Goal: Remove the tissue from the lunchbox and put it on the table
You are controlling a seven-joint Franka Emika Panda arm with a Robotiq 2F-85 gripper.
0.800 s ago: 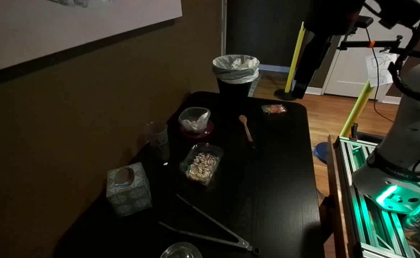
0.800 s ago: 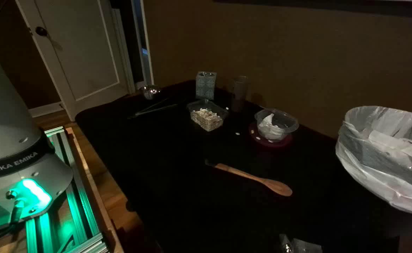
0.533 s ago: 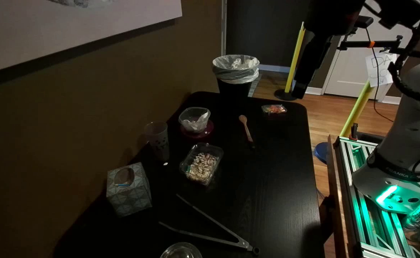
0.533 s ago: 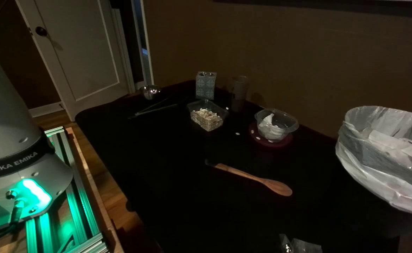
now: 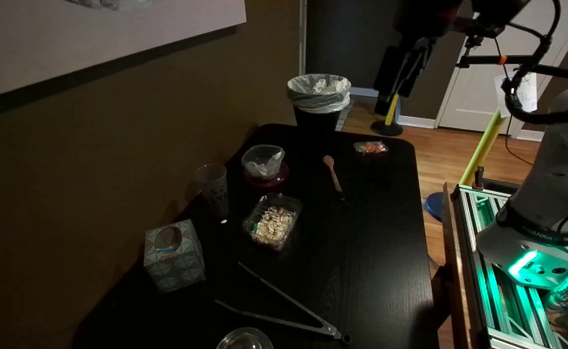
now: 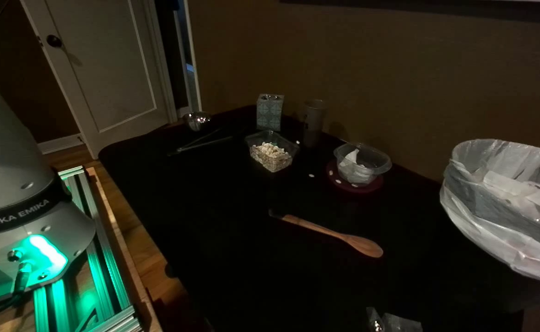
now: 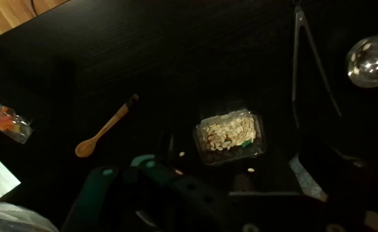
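Note:
The tissue, a crumpled white wad, lies inside the lunchbox, a clear round bowl on a dark reddish disc. The tissue and lunchbox also show in an exterior view. The table has a glossy black top. My gripper hangs high above the table's far end, right of the bin and well away from the lunchbox. In the wrist view my gripper's dark fingers are spread apart with nothing held between them. The tissue and lunchbox do not show in the wrist view.
A clear container of pale seeds stands near the lunchbox. A tall cup, patterned cube box, tongs, wooden spoon and candy packet are on the table. A lined bin stands at the far end.
My gripper has moved left and slightly up in an exterior view, and has turned so that both fingers show. The tissue, lunchbox and other things have not moved.

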